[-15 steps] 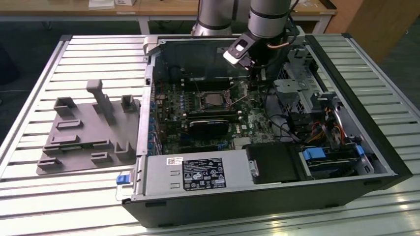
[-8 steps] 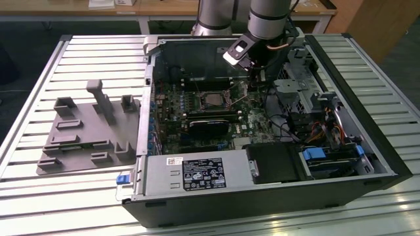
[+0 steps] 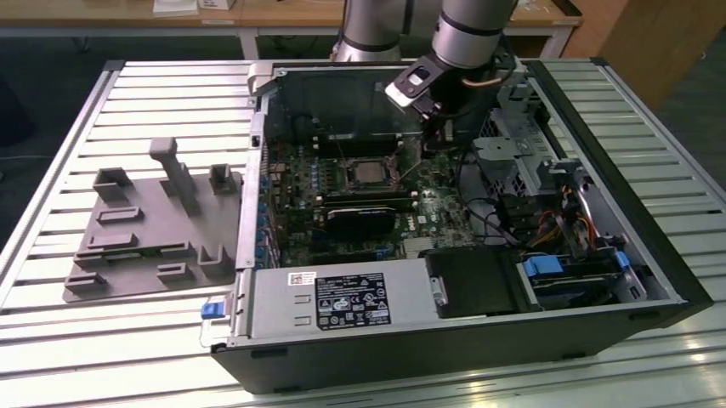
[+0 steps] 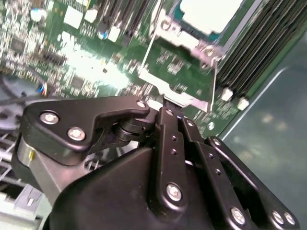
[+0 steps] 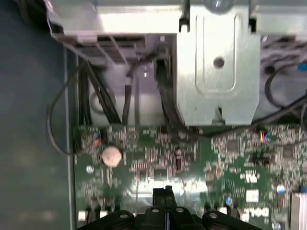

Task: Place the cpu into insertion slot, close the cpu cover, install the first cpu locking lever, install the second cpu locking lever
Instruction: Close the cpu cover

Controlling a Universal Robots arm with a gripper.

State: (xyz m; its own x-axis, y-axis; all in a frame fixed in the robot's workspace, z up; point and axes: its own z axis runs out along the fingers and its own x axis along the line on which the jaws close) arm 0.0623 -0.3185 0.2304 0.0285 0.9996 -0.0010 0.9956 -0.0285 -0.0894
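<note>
Your hand (image 4: 165, 109) is narrow, fingers together, tip at the free edge of the cpu cover (image 4: 178, 72); can't tell if it's pinching or just touching. Cover's folded open away from the insertion slot (image 3: 343, 175), mid-board, prob. for access. The cpu (image 4: 211, 14) lies flat in it, square w/ the rim, no long axis.

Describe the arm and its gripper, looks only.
The arm is a silver-grey tube with black joint bands, and a pale block is mounted at its black wrist. The gripper is matte black: flat, rounded linkage bars pinned with silver screws, narrowing toward the tips.
</note>
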